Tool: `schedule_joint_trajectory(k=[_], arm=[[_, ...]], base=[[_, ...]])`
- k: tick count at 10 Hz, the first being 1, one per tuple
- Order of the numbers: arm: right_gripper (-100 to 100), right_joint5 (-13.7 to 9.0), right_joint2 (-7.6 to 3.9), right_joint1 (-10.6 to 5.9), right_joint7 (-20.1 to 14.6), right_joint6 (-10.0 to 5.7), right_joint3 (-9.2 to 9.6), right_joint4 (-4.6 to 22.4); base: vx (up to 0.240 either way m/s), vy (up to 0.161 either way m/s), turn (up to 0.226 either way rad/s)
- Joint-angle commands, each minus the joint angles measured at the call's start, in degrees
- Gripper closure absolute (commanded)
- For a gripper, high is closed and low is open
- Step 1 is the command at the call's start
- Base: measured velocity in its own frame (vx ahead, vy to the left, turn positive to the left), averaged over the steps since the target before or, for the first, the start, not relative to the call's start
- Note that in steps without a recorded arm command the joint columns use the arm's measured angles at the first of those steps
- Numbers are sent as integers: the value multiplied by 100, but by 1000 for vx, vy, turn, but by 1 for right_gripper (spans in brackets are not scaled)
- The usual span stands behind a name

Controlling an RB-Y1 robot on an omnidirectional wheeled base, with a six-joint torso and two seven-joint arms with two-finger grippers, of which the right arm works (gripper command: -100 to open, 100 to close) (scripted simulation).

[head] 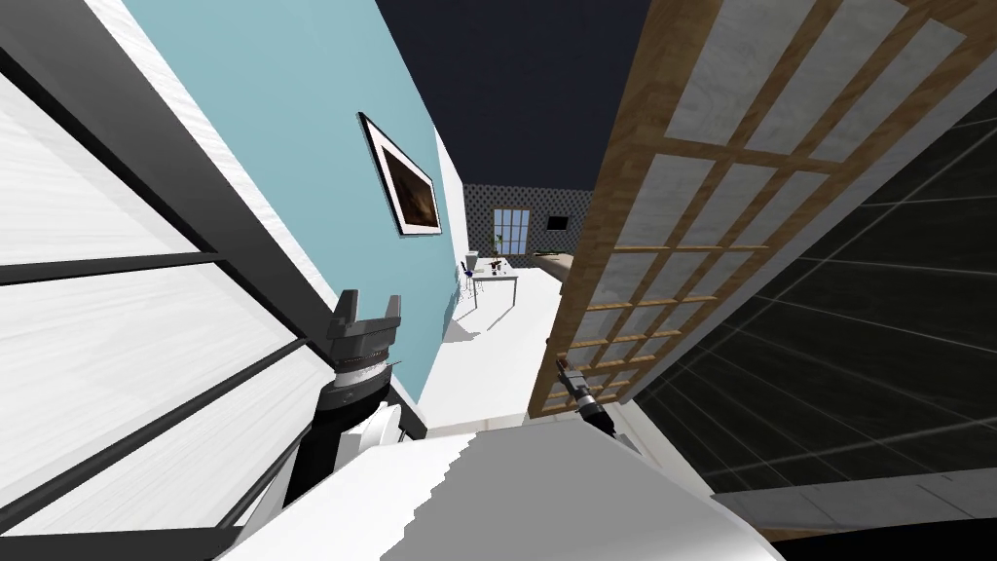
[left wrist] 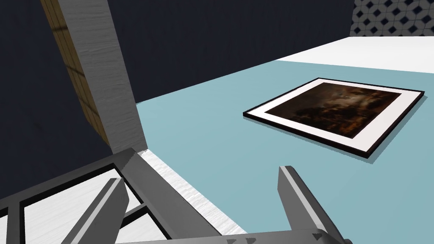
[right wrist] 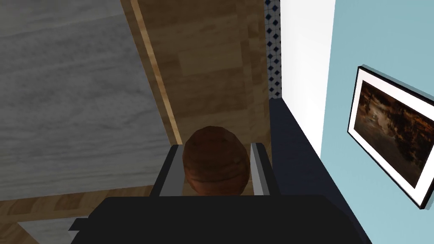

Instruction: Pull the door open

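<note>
Right wrist view looks along the right tool (right wrist: 216,146), whose two thin grey fingers press the opposite sides of one round, reddish-brown wooden knob (right wrist: 216,163), so this tool is clamped narrow on it. The knob sits on the light brown wooden stile of the door (right wrist: 212,63), close to the door's free edge. A pale grey, grainy pane (right wrist: 72,106) lies just beside that stile.

From the head view the same door (head: 672,200) rises on my right as a wooden lattice that holds grey panes, three across in each row. The right tool (head: 565,365) meets it low down at the near edge. Between that edge and the light blue wall (head: 292,117) a gap opens onto a white floor (head: 506,331). Far off on it stands one small white table (head: 497,280), below one window (head: 511,229).

One black-framed dark picture with a white mat (head: 404,180) hangs on the blue wall. A dark tiled wall stands to the right of the door.

On my left the left tool (head: 372,310) points upward close to the blue wall, beside a white panelled surface crossed by black bars (head: 97,321). Its own camera shows its two fingers spread wide with nothing between them (left wrist: 201,176).
</note>
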Motion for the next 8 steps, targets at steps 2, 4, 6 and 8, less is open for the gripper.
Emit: schedule_joint_trajectory(k=[2,4,6,8], arm=[[100,-121,6,-7,-336,13,52,-1],[100,-238,1,-19,-645,35,94,5],[100,-355,-3,-31,-953,56,137,10],[100,-499,-9,-46,-1275,82,189,18]], base=[[-42,-18,53],[-53,-20,80],[-60,-31,82],[-62,-26,89]])
